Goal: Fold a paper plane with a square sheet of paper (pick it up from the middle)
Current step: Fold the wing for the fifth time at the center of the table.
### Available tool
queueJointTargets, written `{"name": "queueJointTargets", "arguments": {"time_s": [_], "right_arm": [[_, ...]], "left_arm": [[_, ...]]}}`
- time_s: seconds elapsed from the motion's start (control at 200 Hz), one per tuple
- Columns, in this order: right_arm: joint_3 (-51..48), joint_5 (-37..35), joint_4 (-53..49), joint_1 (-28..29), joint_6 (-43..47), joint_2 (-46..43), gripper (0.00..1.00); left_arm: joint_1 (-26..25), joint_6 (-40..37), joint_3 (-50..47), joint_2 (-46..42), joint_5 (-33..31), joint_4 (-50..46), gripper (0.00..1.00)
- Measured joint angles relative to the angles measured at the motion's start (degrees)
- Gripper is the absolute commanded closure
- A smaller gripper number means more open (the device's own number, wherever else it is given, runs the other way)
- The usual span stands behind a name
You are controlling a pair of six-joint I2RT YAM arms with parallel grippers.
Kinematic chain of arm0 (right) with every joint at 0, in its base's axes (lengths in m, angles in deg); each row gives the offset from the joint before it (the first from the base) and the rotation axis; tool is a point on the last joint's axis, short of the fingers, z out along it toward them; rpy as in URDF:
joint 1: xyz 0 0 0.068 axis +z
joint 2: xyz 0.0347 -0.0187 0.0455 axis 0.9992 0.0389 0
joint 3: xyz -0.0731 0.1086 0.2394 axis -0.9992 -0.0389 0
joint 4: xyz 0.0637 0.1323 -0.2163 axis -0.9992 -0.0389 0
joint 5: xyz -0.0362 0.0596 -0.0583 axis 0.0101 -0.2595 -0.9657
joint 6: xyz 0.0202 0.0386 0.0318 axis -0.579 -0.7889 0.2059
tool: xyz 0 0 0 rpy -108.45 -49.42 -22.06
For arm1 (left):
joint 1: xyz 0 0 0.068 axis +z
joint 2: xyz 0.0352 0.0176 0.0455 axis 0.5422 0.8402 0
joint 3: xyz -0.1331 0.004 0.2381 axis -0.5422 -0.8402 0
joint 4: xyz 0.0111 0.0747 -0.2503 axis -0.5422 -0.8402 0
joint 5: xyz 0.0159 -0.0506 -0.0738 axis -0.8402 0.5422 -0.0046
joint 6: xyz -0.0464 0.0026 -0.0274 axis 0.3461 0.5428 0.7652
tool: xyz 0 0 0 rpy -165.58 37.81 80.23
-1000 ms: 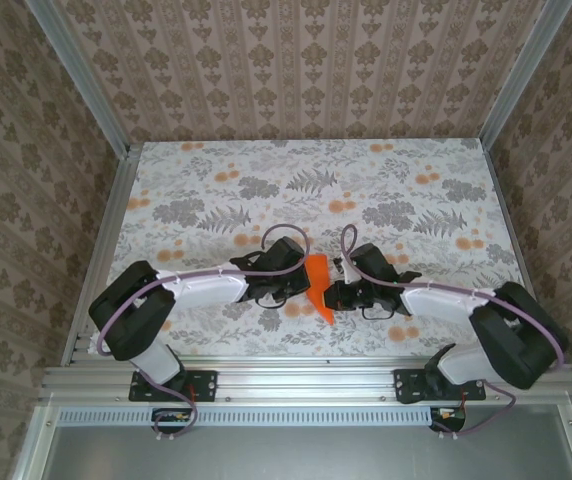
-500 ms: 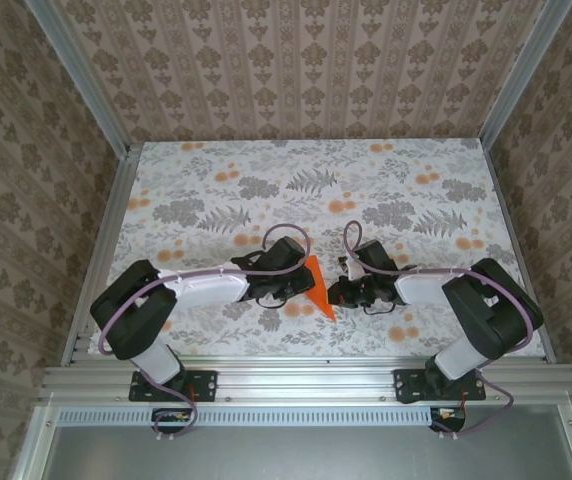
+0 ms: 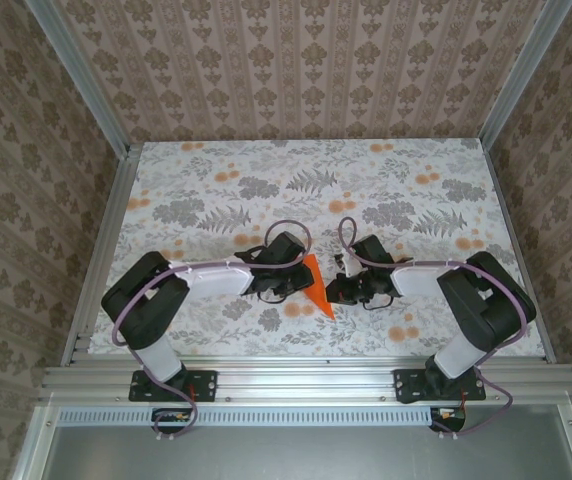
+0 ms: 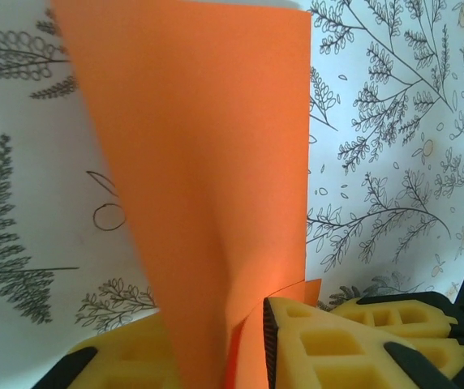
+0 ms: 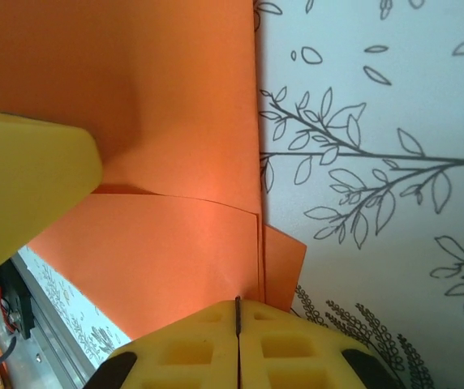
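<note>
The left arm (image 3: 201,280) lies low over the counter (image 3: 426,200), elbow folded back by its base and forearm reaching right. The left pincer (image 3: 296,282) has its jaws slightly apart around the paper plane (image 3: 316,288); whether it grips, I cannot tell. The plane stands pointed, mid-counter near the front, between both pincers. The right arm (image 3: 436,285) mirrors the left, with the right pincer (image 3: 336,290) closed on the plane's edge.

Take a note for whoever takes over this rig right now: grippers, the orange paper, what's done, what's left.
Left gripper: paper between its fingers; grip unclear.
Right gripper: shut, tips at the paper's folded edge.
Paper: between the grippers, at the table's near middle.
Done: several folds in; layers overlap, one end pointed.
Left: remaining folds; plane looks unfinished.
</note>
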Motion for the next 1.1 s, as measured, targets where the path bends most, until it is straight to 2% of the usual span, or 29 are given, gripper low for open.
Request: {"name": "queueJointTargets", "arguments": {"time_s": [0.105, 0.195, 0.27, 0.47, 0.64, 0.855, 1.1], "right_arm": [[0.8, -0.5, -1.8, 0.0, 1.5, 0.0, 0.89], [1.2, -1.5, -3.0, 0.0, 3.0, -0.3, 0.85], [1.2, -3.6, -4.5, 0.0, 4.4, -2.2, 0.75], [-0.4, -13.0, -6.2, 1.4, 9.7, -14.6, 0.66], [-4.6, -22.5, -3.5, 9.0, 15.9, -24.0, 0.57], [-7.9, -32.1, 0.0, 18.8, 22.4, -22.8, 0.52], [-7.9, -38.7, 4.9, 23.6, 29.1, -17.8, 0.50]], "left_arm": [[0.1, -0.3, 0.2, 0.1, 0.3, -0.1, 0.95], [0.4, -0.4, 0.9, 0.1, 0.7, -0.6, 1.00], [0.5, -0.2, 1.6, 0.4, 0.9, -1.2, 1.00], [1.2, 1.2, 2.7, 1.2, 1.4, -1.5, 1.00], [1.6, 1.8, 3.6, 1.4, 1.8, -3.2, 1.00], [1.9, 1.9, 3.9, 1.5, 2.3, -4.2, 1.00], [1.9, 1.9, 4.3, 1.6, 2.8, -4.3, 1.00]]}}
